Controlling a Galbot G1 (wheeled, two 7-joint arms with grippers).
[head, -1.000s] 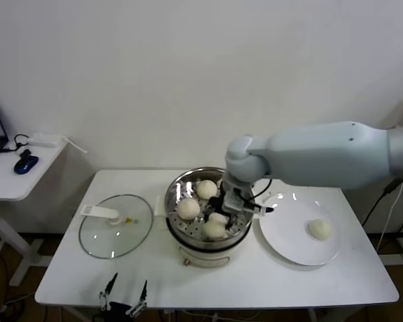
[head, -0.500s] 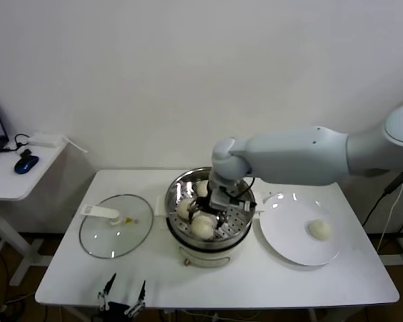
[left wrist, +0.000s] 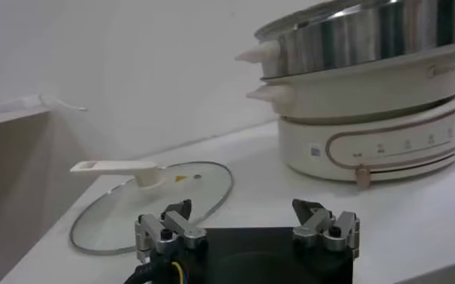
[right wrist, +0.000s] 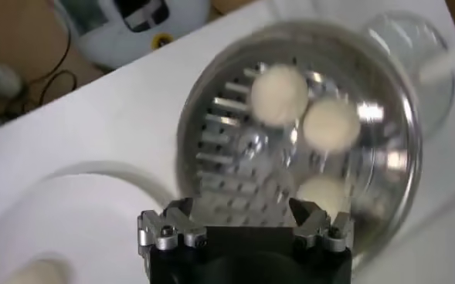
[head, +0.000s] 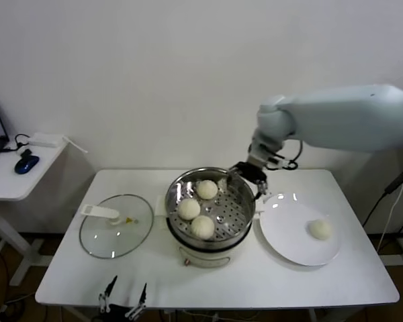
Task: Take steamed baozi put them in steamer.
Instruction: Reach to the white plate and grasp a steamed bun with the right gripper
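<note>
White table (head: pixel 336 282) carried the steamer (head: pixel 238 225) holding three baozi (head: pixel 202 227); my right hand (head: pixel 250 173) hovered released; the plate's (head: pixel 285 241) last bun (head: pixel 320 229), toward the right edge, needed grasping next.

right gripper (head: pixel 253 173): risen from steamer (head: pixel 211 209) | third baozi (head: pixel 202 227) released

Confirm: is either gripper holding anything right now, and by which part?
Nothing held. Right gripper is open and empty above the shiny steel steamer pot's rim. Left gripper is open, parked near the table edge.
</note>
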